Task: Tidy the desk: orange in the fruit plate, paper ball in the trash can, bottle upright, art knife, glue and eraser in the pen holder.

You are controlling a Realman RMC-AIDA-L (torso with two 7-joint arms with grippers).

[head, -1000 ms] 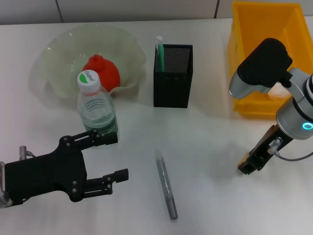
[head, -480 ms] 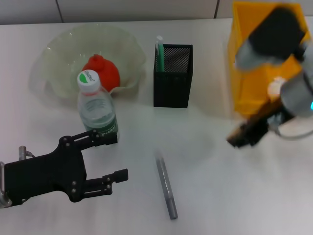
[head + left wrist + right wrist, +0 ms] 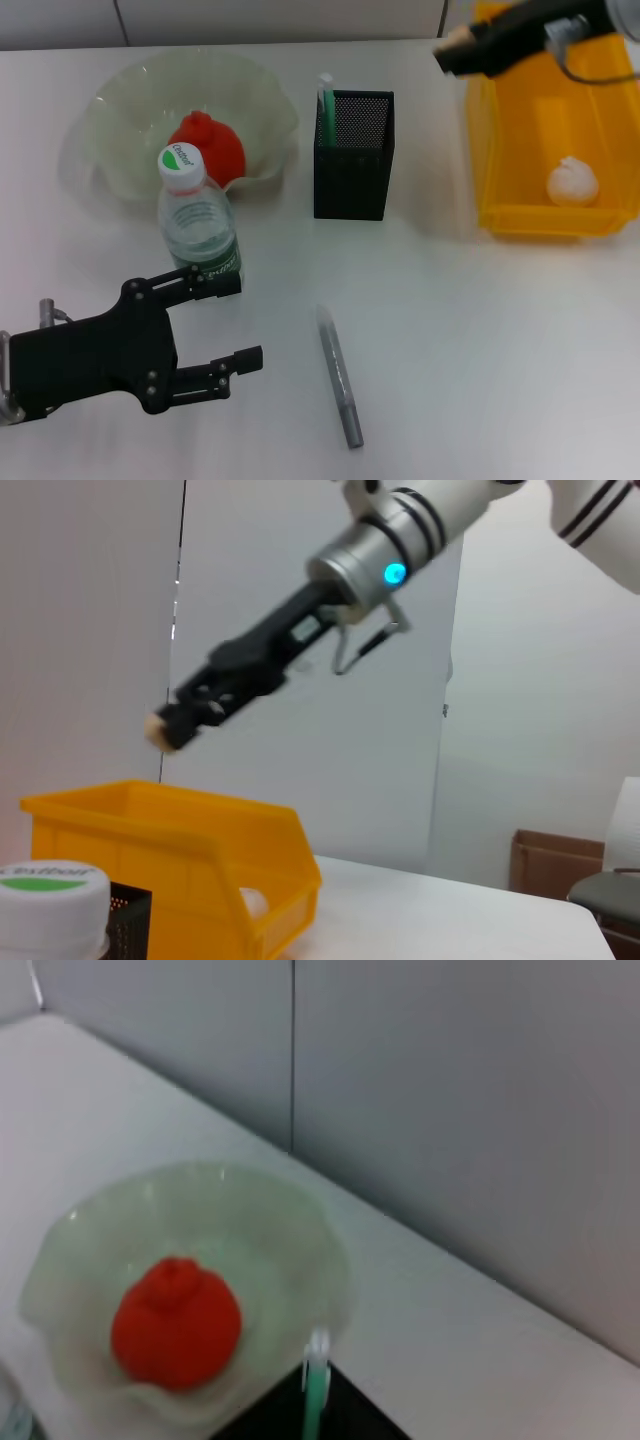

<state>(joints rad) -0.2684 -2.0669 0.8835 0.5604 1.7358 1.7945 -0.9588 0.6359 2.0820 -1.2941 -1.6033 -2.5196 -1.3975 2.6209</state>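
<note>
My right gripper [image 3: 458, 52] is shut on the small tan eraser [image 3: 453, 41] and holds it high, between the black mesh pen holder [image 3: 353, 160] and the yellow trash can [image 3: 548, 215]. The left wrist view shows that gripper [image 3: 172, 726] above the trash can [image 3: 180, 840]. The mint-green art knife [image 3: 325, 103] stands in the pen holder. The grey glue stick [image 3: 340, 376] lies on the desk. The paper ball [image 3: 572, 181] lies in the trash can. The orange [image 3: 208, 146] sits in the fruit plate [image 3: 120, 110]. The bottle [image 3: 199, 222] stands upright. My left gripper [image 3: 233, 321] is open just in front of it.
The right wrist view looks down on the fruit plate [image 3: 90, 1230] with the orange [image 3: 175, 1322] and the art knife's tip [image 3: 316, 1372]. A grey wall runs behind the white desk [image 3: 480, 340].
My right arm rose from the desk at the front right and swung up and back with the eraser, to above the gap beside the trash can. The left arm has not moved.
</note>
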